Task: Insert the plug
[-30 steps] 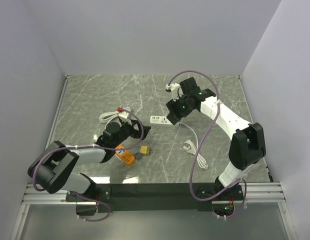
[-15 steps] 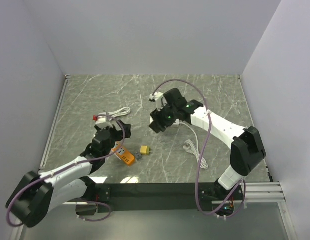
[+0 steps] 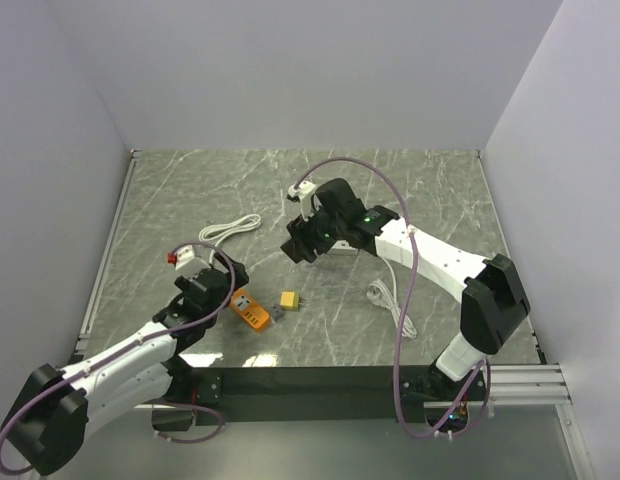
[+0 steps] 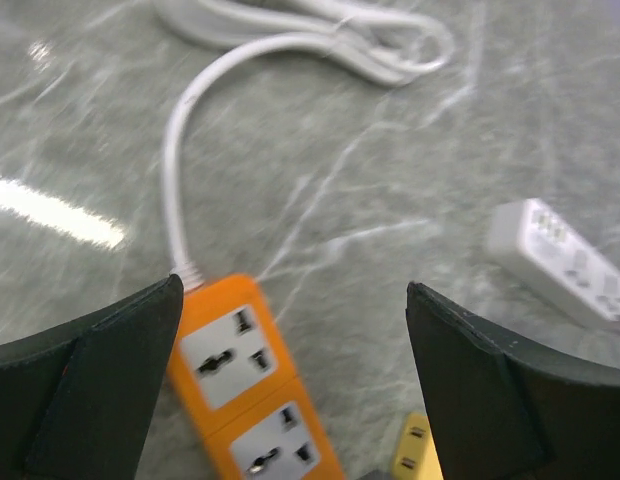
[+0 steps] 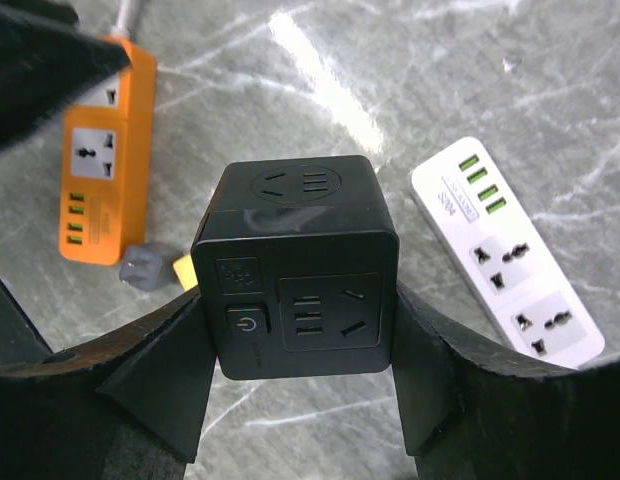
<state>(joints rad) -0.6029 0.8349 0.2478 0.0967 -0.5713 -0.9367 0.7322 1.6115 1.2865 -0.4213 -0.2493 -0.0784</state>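
My right gripper [image 3: 296, 246] is shut on a black cube socket [image 5: 305, 265] and holds it above the table, its outlet face toward the wrist camera. A small yellow plug [image 3: 288, 299] lies on the table beside a grey adapter [image 3: 276, 312]; both also show in the right wrist view, the plug [image 5: 186, 272] partly hidden behind the cube. My left gripper [image 3: 222, 296] is open and empty, just above the far end of an orange power strip [image 4: 245, 390], with the yellow plug [image 4: 415, 450] close to its right finger [image 4: 520, 390].
The orange power strip [image 3: 250, 308] lies left of the plug. A white power strip [image 5: 505, 250] lies to the right of the cube, mostly hidden by the right arm in the top view. White cables coil at the back left [image 3: 230, 228] and at the right [image 3: 385, 295].
The right arm has swung left with the cube socket in its grip. The left arm has pulled back toward the near left, its gripper now by the orange strip.
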